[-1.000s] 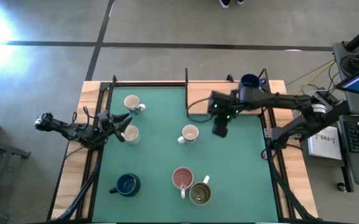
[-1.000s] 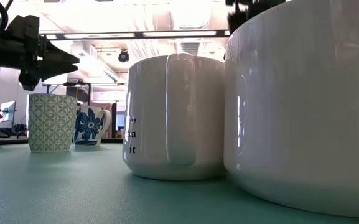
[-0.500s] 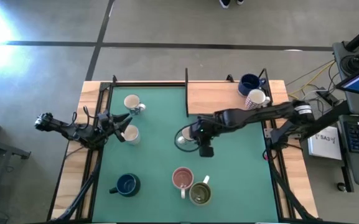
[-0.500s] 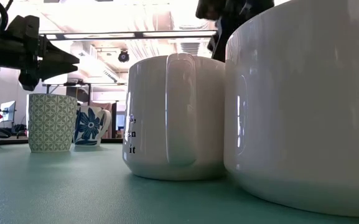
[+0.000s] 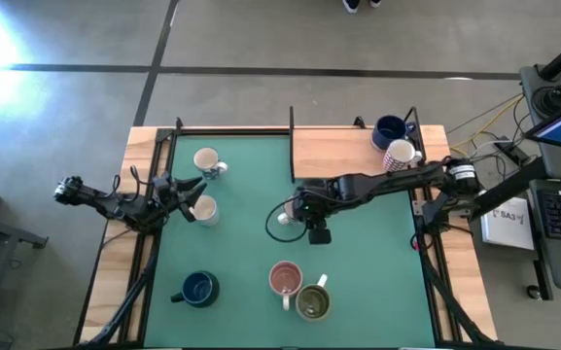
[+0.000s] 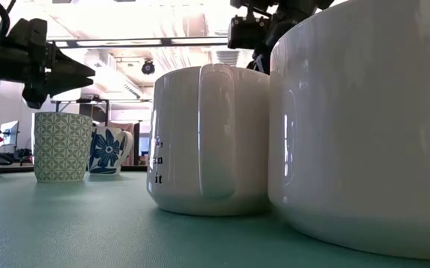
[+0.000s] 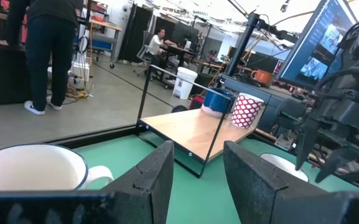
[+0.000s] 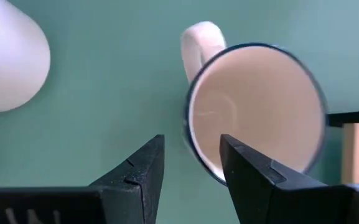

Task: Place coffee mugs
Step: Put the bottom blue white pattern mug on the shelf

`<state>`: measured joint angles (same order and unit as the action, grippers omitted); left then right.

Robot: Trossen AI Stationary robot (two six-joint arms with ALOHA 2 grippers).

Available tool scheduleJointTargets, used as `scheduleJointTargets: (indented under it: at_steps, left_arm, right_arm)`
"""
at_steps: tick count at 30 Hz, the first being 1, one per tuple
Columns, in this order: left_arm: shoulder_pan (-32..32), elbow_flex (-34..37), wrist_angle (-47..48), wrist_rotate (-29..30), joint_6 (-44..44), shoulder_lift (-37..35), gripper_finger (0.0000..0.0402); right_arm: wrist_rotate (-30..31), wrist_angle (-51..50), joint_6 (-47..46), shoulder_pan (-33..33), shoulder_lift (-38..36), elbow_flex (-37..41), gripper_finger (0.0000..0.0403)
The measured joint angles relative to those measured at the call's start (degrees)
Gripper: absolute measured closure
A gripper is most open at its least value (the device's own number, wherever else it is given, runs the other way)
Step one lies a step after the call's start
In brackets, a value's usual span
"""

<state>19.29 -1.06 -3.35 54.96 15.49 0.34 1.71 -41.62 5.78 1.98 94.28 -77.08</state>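
Overhead, the right gripper (image 5: 309,216) is hovering directly above a cream mug (image 5: 282,220) at the green mat's (image 5: 377,272) centre, while the left gripper (image 5: 185,194) is waiting by 2 white mugs (image 5: 205,160) near the mat's left edge. A dark blue mug (image 5: 199,288), a pink mug (image 5: 285,279) and an olive-green mug (image 5: 312,302) are sitting along the front; a blue mug (image 5: 389,128) and a dotted mug (image 5: 400,154) are standing on the wooden shelf (image 5: 333,156).

Low down, 2 big white mugs (image 6: 207,141) are filling the foreground.

From the right wrist, the parted fingers (image 8: 135,171) are straddling the rim of the blue-rimmed cream mug (image 8: 257,112).

From the left wrist, its fingers (image 7: 157,177) are standing apart, empty.
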Motion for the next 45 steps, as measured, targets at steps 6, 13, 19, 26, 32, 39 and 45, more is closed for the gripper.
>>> scheduleJointTargets:
  at_steps: [6, 13, 19, 26, 32, 39, 45]
  left_arm:
    - [-0.02, 0.0, -0.02, 0.0, 0.02, 0.03, 0.0278]
    - [-0.01, 0.0, -0.05, -0.01, 0.01, 0.09, 0.0278]
    - [-0.01, 0.0, -0.05, -0.01, 0.01, 0.11, 0.0278]
    - [0.0, 0.02, -0.02, -0.02, 0.0, 0.11, 0.0278]
    - [0.0, 0.0, -0.04, -0.01, 0.01, 0.11, 0.0278]
    - [-0.01, 0.01, -0.04, 0.0, 0.02, 0.11, 0.0278]
    - [-0.02, 0.0, -0.03, 0.0, 0.0, 0.11, 0.0278]
  right_arm:
    - [-0.22, -0.15, 3.55, 0.1, 0.59, 0.37, 0.0268]
    - [1.36, -1.31, 5.68, 0.26, 3.47, 0.52, 0.0274]
    - [1.31, -1.3, 5.75, 0.26, 3.78, 0.52, 0.0329]
    - [1.36, -2.75, -0.27, 0.26, 3.44, 0.5, 0.0385]
    - [0.32, -14.55, -13.54, 0.26, 1.75, -1.38, 0.0387]
    - [1.13, -24.56, -25.42, -0.32, 0.67, -6.9, 0.0388]
    - [1.33, -29.42, -28.44, -3.29, 0.3, -8.92, 0.0389]
